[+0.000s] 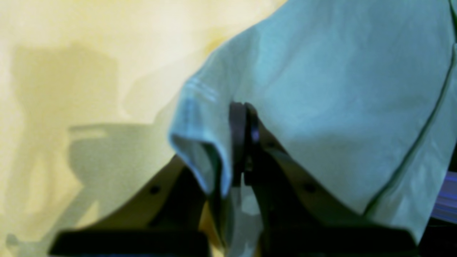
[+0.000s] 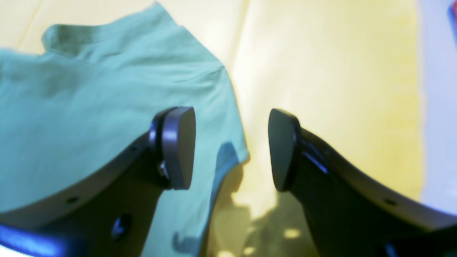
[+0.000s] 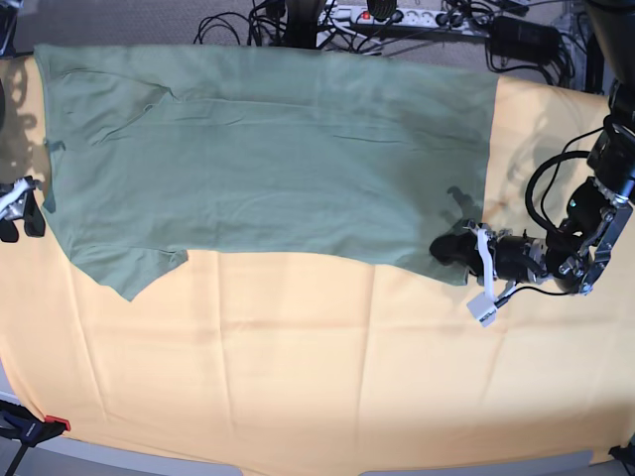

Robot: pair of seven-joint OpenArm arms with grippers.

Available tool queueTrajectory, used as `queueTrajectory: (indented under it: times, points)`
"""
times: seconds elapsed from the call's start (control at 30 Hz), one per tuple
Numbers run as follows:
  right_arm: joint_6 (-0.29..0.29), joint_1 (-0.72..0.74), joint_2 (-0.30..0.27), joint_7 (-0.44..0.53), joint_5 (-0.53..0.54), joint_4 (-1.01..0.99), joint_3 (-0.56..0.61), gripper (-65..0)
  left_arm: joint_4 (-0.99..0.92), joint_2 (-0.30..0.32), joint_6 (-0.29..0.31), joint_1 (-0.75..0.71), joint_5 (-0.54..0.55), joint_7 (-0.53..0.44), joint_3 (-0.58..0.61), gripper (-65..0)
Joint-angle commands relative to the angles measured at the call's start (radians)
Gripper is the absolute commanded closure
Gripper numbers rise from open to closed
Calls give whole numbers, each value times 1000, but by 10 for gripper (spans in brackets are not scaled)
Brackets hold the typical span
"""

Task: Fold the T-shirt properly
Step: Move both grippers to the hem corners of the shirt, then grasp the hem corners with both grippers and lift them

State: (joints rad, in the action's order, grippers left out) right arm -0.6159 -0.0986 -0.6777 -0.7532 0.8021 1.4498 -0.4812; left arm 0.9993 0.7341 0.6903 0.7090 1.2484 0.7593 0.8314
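Observation:
The sage-green T-shirt (image 3: 268, 159) lies spread flat across the far half of the table. In the base view my left gripper (image 3: 448, 248) is at the shirt's near right corner. The left wrist view shows that gripper (image 1: 244, 110) shut on a pinch of the T-shirt (image 1: 339, 89), with a fold of fabric draped over one finger. My right gripper (image 3: 22, 208) sits at the shirt's left edge. In its wrist view it (image 2: 232, 148) is open, one fingertip (image 2: 178, 146) above the T-shirt (image 2: 89, 100), the other over bare cloth, with nothing held.
A large yellow-orange cloth (image 3: 298, 357) covers the table under the shirt. Cables and a power strip (image 3: 397, 15) run along the far edge. A red clamp (image 3: 55, 424) grips the near left corner. A white camera bracket is mounted on the left arm.

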Motion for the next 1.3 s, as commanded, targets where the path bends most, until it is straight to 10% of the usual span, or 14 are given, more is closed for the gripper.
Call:
queueTrajectory:
  times: [0.0, 0.43, 0.9, 1.13, 1.27]
  points:
    - [-1, 57, -31, 16, 27, -43, 14, -345, 9, 14, 8, 31, 16, -19, -10, 0]
    - [-74, 513, 21, -79, 114, -745, 90, -346, 9, 14, 8, 31, 20, -19, -10, 0]
    - [-82, 528, 108, -334, 248, -804, 90, -338, 9, 14, 8, 31, 20, -30, -10, 0]
    - [-82, 531, 93, -222, 204, -804, 90, -20, 9, 14, 8, 32, 19, -58, -10, 0]
    - [-82, 553, 98, -138, 123, -804, 90, 0, 9, 14, 8, 35, -5, -86, -10, 0]
